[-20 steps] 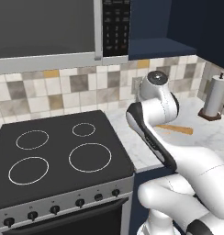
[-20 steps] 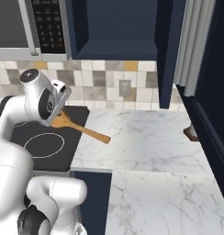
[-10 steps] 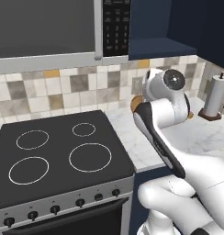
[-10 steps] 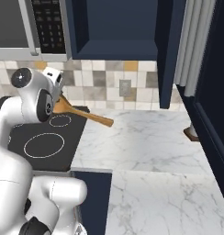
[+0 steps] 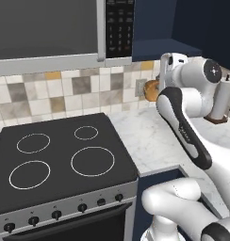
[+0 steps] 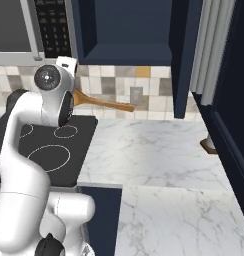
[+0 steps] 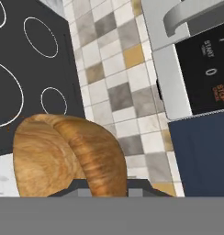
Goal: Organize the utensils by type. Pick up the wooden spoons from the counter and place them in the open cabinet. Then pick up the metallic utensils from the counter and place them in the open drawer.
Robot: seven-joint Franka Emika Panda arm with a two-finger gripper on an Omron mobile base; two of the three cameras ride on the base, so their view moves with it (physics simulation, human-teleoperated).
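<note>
My gripper (image 5: 157,87) is shut on a wooden spoon and holds it in the air in front of the tiled backsplash, just below the open cabinet (image 6: 125,29). In the right base view the spoon's orange-brown handle (image 6: 105,104) sticks out to the right of the hand, nearly level. Its wooden bowl (image 7: 68,155) looms large in the hand view, right above my fingertips. The white marble counter (image 6: 159,155) lies below. A navy cabinet front lies under the counter's front edge. The metallic utensils are out of view.
The black stovetop (image 5: 60,155) lies left of the counter, with the microwave (image 5: 46,28) above it. A paper towel holder (image 5: 224,99) stands at the counter's right end. A tall navy cabinet side (image 6: 229,100) closes off the right.
The arm has lifted the wooden spoon from low over the counter up to the backsplash under the cabinet. The handle has swung from sloping down to nearly level.
</note>
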